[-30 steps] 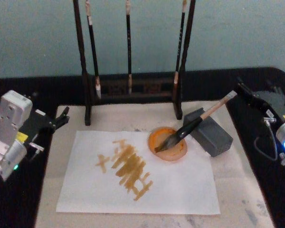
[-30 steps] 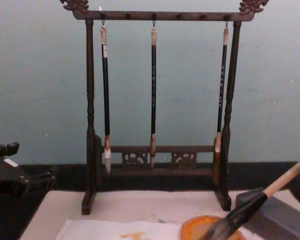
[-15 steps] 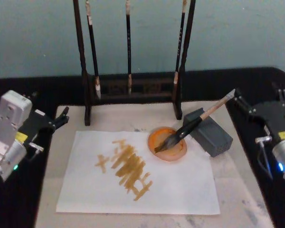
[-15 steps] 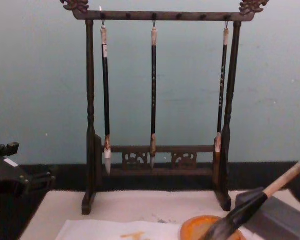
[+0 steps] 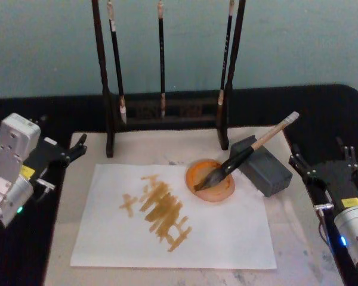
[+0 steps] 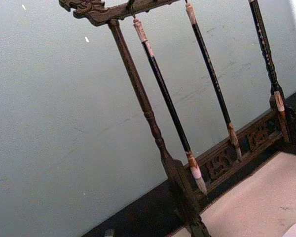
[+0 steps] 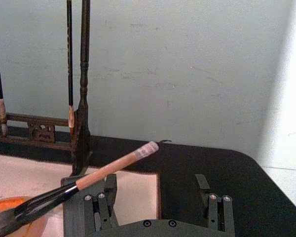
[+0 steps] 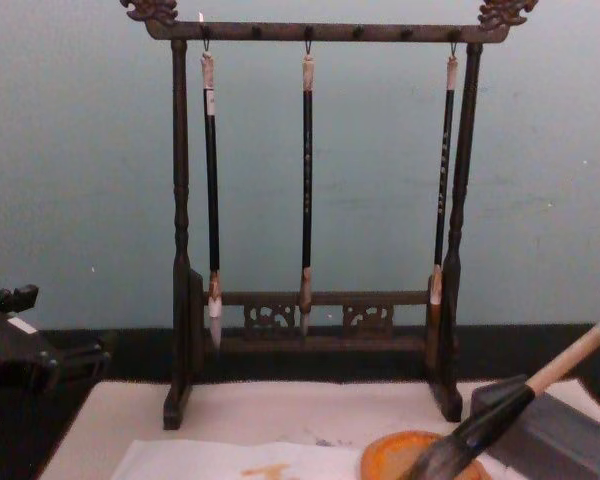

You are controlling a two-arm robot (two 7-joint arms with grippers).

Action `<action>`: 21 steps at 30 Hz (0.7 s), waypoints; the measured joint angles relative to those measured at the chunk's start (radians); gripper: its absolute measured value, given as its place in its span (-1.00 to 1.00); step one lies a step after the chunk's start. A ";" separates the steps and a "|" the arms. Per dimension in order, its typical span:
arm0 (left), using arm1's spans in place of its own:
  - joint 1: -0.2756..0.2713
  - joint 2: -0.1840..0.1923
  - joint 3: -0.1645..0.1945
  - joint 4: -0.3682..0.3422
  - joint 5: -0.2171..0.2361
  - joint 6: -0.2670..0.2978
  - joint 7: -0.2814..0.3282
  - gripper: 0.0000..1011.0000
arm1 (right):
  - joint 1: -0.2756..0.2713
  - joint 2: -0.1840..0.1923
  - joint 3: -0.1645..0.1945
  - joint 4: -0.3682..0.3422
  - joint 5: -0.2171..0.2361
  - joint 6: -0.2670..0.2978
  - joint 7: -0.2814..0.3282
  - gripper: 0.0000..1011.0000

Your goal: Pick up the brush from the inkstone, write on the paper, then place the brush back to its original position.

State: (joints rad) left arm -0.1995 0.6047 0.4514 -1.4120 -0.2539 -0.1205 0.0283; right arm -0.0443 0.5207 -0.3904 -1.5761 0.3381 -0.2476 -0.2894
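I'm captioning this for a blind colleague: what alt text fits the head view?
A thick brush lies with its bristles in an orange inkstone and its handle propped on a grey block, beside white paper bearing yellow strokes. An open right gripper sits to the right, apart from the brush; the left gripper rests at the left.

place: I see a calligraphy desk setup | evidence: carved brush rack [image 8: 320,220] with hanging brushes, beige felt mat [image 5: 167,146], plain teal wall [image 8: 80,150]

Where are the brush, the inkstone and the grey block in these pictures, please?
brush [image 5: 250,147]: head view, on the handle where black meets tan.
inkstone [image 5: 195,174]: head view, on its orange rim.
grey block [image 5: 265,167]: head view, on its top face.
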 joint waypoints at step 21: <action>0.000 0.000 0.000 0.000 0.000 0.000 0.000 1.00 | -0.006 -0.007 0.005 0.003 0.000 -0.003 0.005 0.98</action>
State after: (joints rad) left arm -0.1995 0.6047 0.4514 -1.4120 -0.2539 -0.1205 0.0283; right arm -0.0504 0.5138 -0.3849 -1.5729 0.3383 -0.2504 -0.2845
